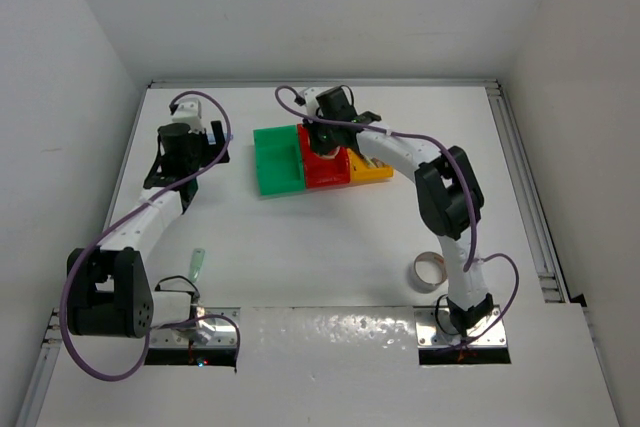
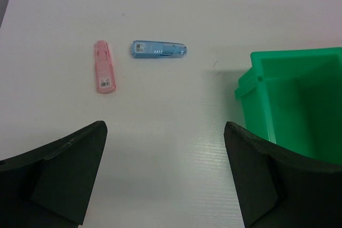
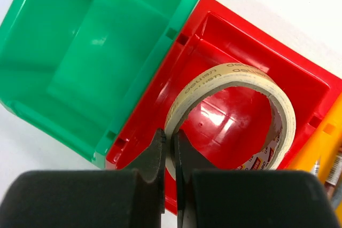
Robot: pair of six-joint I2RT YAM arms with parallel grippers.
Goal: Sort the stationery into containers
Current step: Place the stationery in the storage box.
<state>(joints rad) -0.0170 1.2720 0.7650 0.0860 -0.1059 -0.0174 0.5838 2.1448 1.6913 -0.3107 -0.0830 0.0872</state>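
The green [image 1: 278,160], red [image 1: 322,169] and yellow-orange [image 1: 372,169] containers stand joined in a row at the table's far middle. My right gripper [image 3: 170,134] is shut on the wall of a beige tape roll [image 3: 235,71] and holds it over the red container [image 3: 256,30], next to the green container [image 3: 107,41]. In the top view the right gripper [image 1: 325,137] is above the red container. My left gripper [image 2: 164,132] is open and empty above the table, left of the green container [image 2: 299,105]. A pink piece [image 2: 105,67] and a blue piece [image 2: 159,49] lie ahead of it.
A second tape roll [image 1: 433,269] lies on the table near the right arm's base. A pale green piece [image 1: 200,265] lies near the left arm's base. Pens [image 3: 331,169] show in the yellow-orange container [image 3: 315,153]. White walls enclose the table.
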